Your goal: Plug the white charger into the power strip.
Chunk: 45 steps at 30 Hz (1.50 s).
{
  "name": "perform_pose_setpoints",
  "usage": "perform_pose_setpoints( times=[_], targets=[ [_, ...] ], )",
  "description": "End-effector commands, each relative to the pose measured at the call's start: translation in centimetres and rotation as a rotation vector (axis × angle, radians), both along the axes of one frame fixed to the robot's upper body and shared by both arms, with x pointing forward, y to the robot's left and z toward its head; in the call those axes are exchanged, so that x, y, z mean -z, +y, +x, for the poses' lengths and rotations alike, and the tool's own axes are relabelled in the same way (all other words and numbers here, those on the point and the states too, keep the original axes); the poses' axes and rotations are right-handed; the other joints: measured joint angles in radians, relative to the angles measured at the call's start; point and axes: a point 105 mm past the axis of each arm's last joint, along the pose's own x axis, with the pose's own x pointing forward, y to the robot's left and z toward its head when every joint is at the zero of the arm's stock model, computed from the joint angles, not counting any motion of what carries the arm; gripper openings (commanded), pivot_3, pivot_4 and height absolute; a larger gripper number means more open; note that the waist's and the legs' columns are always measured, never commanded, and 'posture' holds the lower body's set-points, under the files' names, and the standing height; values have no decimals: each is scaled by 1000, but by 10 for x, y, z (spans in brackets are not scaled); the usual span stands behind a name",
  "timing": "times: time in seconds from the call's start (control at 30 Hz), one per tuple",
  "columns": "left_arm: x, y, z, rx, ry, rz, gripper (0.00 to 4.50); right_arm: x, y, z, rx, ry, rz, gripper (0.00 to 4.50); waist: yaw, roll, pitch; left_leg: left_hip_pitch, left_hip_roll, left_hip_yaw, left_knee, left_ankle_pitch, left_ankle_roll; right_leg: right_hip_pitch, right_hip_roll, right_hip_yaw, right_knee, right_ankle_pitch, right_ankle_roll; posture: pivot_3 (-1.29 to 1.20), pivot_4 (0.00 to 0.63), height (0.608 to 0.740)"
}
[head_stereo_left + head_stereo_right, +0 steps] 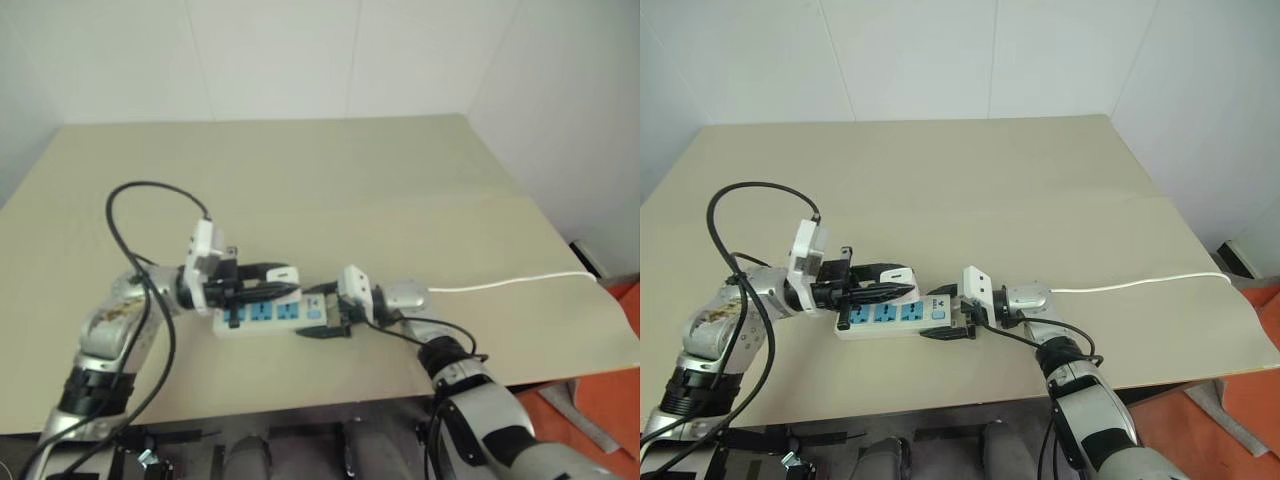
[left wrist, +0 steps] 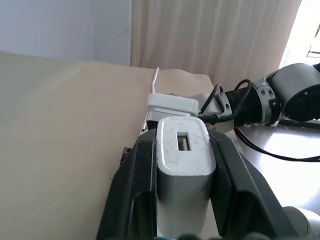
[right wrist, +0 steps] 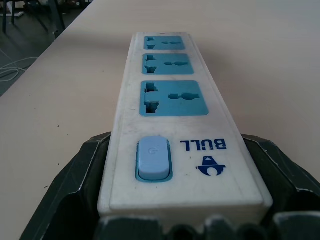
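Nearest the robot, the right gripper (image 1: pixel 952 322) has its two black fingers spread wide around the switch end of the power strip (image 1: pixel 890 317), one finger against each long side. That hold looks meant to pin the strip flat on the bench (image 1: pixel 940 190) so it cannot slide or tip when something is pushed into it. It also leaves all three blue socket faces clear and turned upward.

Just beyond, coming in from the robot's left, the left gripper (image 1: pixel 268 281) is clamped tight on the white charger (image 1: pixel 281 273). Its fingers press the charger's two sides and the USB end faces the wrist camera. The charger hangs well clear over the strip, above the socket row, not yet seated in any socket as far as I can judge. Which way its prongs face I cannot make out. Holding it by the sides would keep the prong face free for the push.

Further off, the strip's thin white cord (image 1: pixel 510 283) trails away across the bench toward its right edge, lying slack and well out of both arms' way.
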Motion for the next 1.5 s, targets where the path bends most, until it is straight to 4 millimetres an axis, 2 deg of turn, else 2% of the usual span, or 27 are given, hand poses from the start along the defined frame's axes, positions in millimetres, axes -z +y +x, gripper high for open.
perform_pose_setpoints(
  times=[0.03, 0.97, 1.5],
  targets=[
    [-1, -2, -1, 45, -44, 33, 1019, 21, 1, -11, -36, 47, -74, 3429, 0, 0, 0, 0, 0, 0, 0, 0, 0, 0, 0, 0, 0, 0, 0, 0, 150, 740],
    [21, -5, 11, 101, -54, 78, 1019, 21, 1, -10, -18, 47, -70, 3429, -2, 0, 0, 0, 0, 0, -1, 0, 0, 0, 0, 0, 0, 0, 0, 0, 150, 740],
    [32, -1, 10, 110, -42, 122, 1019, 22, 0, -11, -17, 49, -69, 3429, -2, 0, 0, 0, 0, 0, -1, 0, 0, 0, 0, 0, -1, 0, 1, 0, 150, 740]
  ],
)
